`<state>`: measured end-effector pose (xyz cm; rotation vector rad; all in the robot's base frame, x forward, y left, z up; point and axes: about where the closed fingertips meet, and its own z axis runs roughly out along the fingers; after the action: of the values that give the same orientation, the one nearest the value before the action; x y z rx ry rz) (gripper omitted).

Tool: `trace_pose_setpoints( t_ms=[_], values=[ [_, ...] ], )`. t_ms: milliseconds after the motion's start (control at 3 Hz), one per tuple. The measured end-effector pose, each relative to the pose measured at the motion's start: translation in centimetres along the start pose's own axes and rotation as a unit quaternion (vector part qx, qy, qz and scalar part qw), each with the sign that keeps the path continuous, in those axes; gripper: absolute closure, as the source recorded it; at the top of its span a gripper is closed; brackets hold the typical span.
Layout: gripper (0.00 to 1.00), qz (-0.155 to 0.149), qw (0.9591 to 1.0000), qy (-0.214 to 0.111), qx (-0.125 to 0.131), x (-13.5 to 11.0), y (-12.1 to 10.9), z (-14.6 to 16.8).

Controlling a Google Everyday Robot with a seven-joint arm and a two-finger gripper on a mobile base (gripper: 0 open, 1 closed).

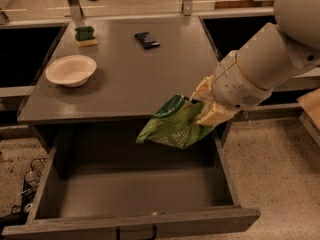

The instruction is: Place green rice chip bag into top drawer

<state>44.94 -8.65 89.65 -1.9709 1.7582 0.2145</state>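
Note:
The green rice chip bag [172,125] hangs tilted in my gripper [201,110], over the back right part of the open top drawer [135,196]. The gripper's cream fingers are shut on the bag's upper right edge. The bag is above the drawer's grey floor and is not touching it. The drawer is pulled out below the counter's front edge, with its black handle [136,232] at the bottom of the view.
On the grey counter [135,69] stand a white bowl [71,70] at the left, a green-and-yellow sponge [85,35] at the back left, and a small dark packet [147,39] at the back. My arm [270,64] reaches in from the right.

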Motion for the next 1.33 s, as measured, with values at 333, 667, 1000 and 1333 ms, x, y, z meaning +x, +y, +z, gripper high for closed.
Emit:
trace_pose_setpoints(
  t_ms=[333,667,1000,1333],
  values=[
    [1.0,0.015,0.9999,-0.001,0.009,0.7,1.2,0.5],
    [1.0,0.02,0.9998,-0.001,0.008,1.0,1.7,0.8],
    [1.0,0.03,0.9995,0.001,-0.002,1.8,2.2,1.7],
    [1.0,0.045,0.9988,0.004,-0.019,3.1,2.7,2.8]
  ],
)
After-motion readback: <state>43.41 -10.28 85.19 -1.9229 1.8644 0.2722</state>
